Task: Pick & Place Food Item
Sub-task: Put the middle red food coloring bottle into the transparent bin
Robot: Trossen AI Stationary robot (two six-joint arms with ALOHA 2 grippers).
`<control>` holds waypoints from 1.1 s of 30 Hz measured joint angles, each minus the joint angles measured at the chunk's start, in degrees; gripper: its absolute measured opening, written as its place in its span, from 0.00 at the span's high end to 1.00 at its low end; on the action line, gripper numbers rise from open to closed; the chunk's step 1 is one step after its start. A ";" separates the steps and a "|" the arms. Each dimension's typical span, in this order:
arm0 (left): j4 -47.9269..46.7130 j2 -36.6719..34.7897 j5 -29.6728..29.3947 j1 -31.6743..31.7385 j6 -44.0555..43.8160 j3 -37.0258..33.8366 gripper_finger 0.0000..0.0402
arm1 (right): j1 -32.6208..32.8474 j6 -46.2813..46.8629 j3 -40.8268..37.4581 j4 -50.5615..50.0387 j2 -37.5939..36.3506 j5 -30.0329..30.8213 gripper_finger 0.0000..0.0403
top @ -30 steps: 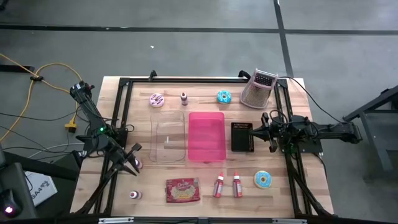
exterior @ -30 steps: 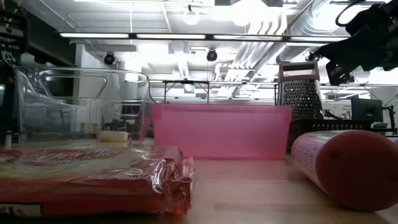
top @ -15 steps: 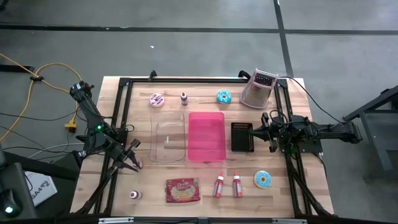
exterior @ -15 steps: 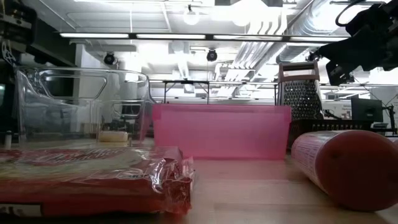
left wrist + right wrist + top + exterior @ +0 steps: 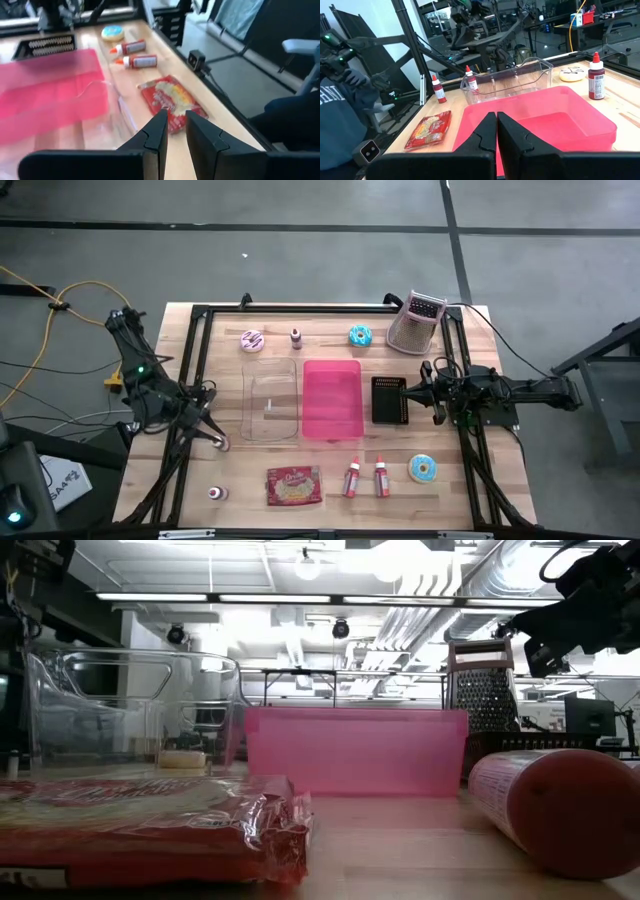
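Starting at the left, you have the left arm over the table's left side, with the left gripper [image 5: 214, 442] just left of the clear container [image 5: 272, 402]. In its wrist view the fingers [image 5: 159, 131] stand a narrow gap apart with nothing seen between them. From above, a small pale speck shows beside the tip, too small to identify. Near the front edge stands one small bottle [image 5: 213, 493], its label unreadable. At the back lies a pink donut [image 5: 252, 340], and next to it stands a dark small bottle [image 5: 296, 337]. The clear container is hard to trace from above, where only its rim glints. The food packet [image 5: 294, 485] lies flat at the front edge, in front of the clear container, with no gripper touching it. In the low view it fills the lower left and is cut off by the frame. The pink bin [image 5: 332, 398] sits at centre, just beside the clear container. Two red sauce bottles [image 5: 366, 477] lie side by side to the right of the packet. In the low view one of them looms, blurred and cropped. A blue donut [image 5: 360, 335] is at the back. Right of the bin is a black tray [image 5: 388, 402], whose contents you cannot make out. The right gripper [image 5: 408, 390] hovers at the tray's right edge, fingers pressed together and empty. A box grater [image 5: 417, 320] stands in the back right corner. A blue-and-white donut [image 5: 423, 469] lies at the front right. A person's sleeve [image 5: 340, 115] shows beyond the table, cropped at the frame edge.
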 joint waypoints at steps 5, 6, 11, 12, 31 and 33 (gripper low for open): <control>-10.27 6.43 -0.94 0.00 -8.43 7.10 0.85 | 0.01 0.00 0.00 0.01 0.00 0.00 1.00; -12.70 7.87 -0.97 0.00 -10.72 8.62 0.85 | 0.01 0.01 0.01 0.00 0.01 0.00 1.00; -23.63 14.88 -0.58 0.00 -22.51 15.81 0.85 | 0.01 0.00 -0.01 0.00 0.01 0.00 1.00; -25.79 16.25 -0.26 0.00 -24.43 17.13 0.85 | 0.01 -0.01 0.00 0.01 0.01 0.00 1.00; -38.86 28.18 7.27 0.00 -35.42 22.83 0.85 | 0.01 0.00 0.01 0.00 0.00 0.00 1.00; -38.92 28.18 7.28 0.00 -35.42 22.83 0.85 | 0.01 -0.01 -0.01 0.00 0.01 0.00 1.00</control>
